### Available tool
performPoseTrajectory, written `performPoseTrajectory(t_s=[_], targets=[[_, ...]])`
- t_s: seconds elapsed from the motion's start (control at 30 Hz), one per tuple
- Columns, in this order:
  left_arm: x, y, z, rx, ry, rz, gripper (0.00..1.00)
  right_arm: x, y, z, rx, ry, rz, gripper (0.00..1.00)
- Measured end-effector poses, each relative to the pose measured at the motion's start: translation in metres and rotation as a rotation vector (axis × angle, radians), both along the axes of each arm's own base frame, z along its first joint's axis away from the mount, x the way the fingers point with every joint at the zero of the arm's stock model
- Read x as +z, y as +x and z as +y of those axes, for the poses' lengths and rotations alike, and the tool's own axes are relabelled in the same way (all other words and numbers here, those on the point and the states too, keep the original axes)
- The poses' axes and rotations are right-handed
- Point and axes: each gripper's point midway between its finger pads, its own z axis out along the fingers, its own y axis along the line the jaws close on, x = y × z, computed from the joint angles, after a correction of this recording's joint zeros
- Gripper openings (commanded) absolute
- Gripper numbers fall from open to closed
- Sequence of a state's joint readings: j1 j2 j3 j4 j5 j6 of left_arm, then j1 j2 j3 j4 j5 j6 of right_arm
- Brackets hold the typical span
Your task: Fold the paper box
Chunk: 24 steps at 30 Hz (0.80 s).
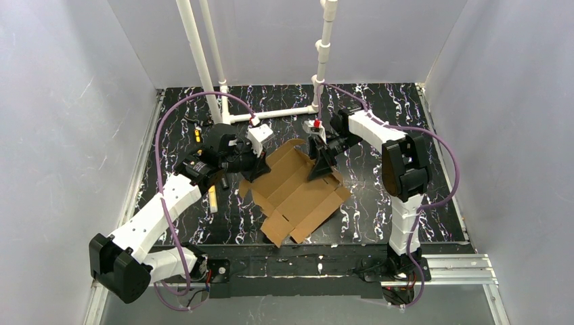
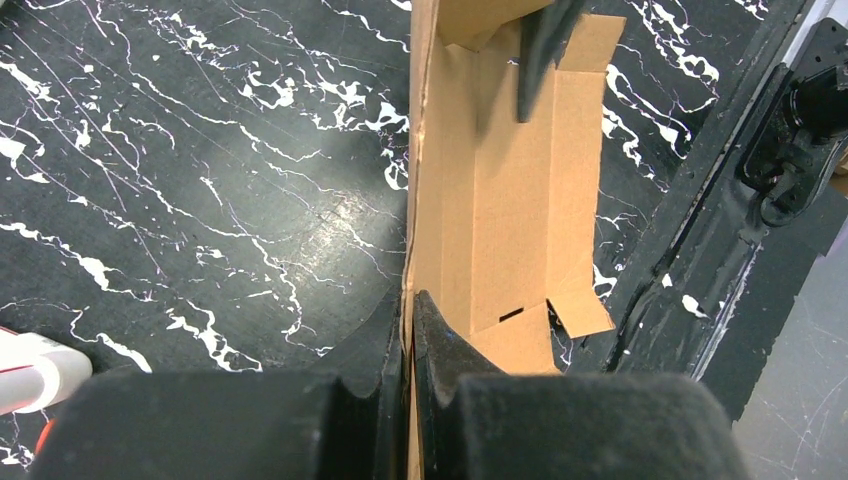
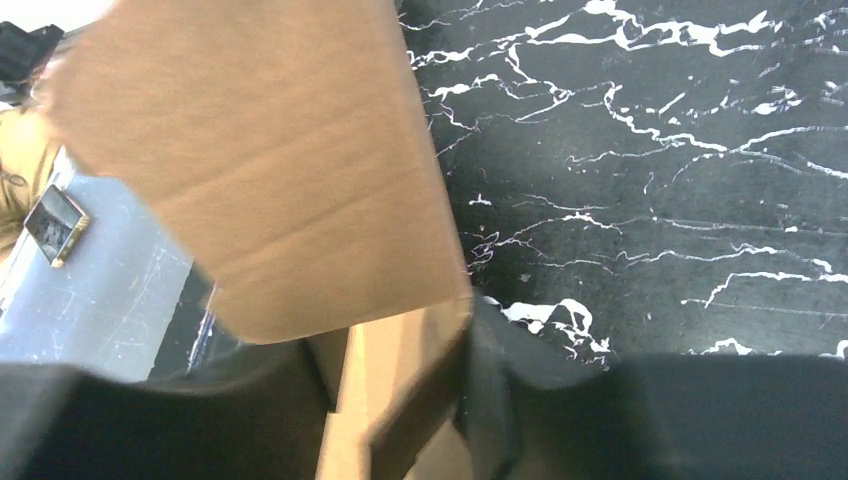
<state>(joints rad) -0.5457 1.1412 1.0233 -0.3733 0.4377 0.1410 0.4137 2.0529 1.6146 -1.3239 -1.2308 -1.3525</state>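
Two grippers meet the paper box (image 1: 298, 193), which lies half opened at the middle of the black marbled worktop (image 1: 379, 217). Seen from above, it is turned diagonally: one corner points at the near edge and the opposite one at the far edge. The left gripper (image 1: 254, 168) is at its left corner and the right gripper (image 1: 320, 166) at its far right side. A small pale stick (image 1: 212, 198) lies apart from the box, toward the left edge.

Only the left wrist camera shows the left gripper's (image 2: 410, 305) grip. Its fingers are pressed together on the edge of a raised cardboard wall. From there the box (image 2: 510, 200) runs lengthwise straight away, side flaps spread toward the near edge, to a dark finger (image 2: 540, 50) of the right gripper at its far end.

The right wrist view is blurred. A brown flap (image 3: 270, 170) rises across the picture, and folded cardboard sits between the right gripper's (image 3: 400, 340) fingers. Whether they clamp it cannot be told.
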Motion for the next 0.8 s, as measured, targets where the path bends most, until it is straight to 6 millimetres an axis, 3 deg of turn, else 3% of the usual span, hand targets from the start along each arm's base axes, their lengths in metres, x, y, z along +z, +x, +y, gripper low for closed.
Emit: performPoseTrajectory(t_s=[0.1, 0.27, 0.47, 0.53, 0.67, 0.8], targets=[[0.0, 0.001, 0.001, -0.001, 0.006, -0.007, 0.0, 0.006, 0.0, 0.0, 0.004, -0.002, -0.001, 0.76], [-0.003, 0.005, 0.005, 0.005, 0.034, -0.032, 0.0, 0.013, 0.004, -0.002, 0.006, -0.017, -0.036, 0.87], [-0.004, 0.008, 0.009, 0.008, 0.063, -0.062, 0.0, 0.031, 0.01, -0.015, -0.026, -0.041, -0.083, 0.86], [-0.003, 0.007, 0.011, 0.005, 0.067, -0.071, 0.0, 0.043, 0.025, -0.023, -0.073, -0.035, -0.105, 0.81], [0.002, 0.005, 0.013, -0.005, 0.07, -0.094, 0.0, 0.059, 0.053, -0.039, -0.167, -0.036, -0.118, 0.56], [0.006, 0.003, 0.014, -0.015, 0.067, -0.115, 0.0, 0.058, 0.079, -0.045, -0.271, -0.067, -0.082, 0.43]])
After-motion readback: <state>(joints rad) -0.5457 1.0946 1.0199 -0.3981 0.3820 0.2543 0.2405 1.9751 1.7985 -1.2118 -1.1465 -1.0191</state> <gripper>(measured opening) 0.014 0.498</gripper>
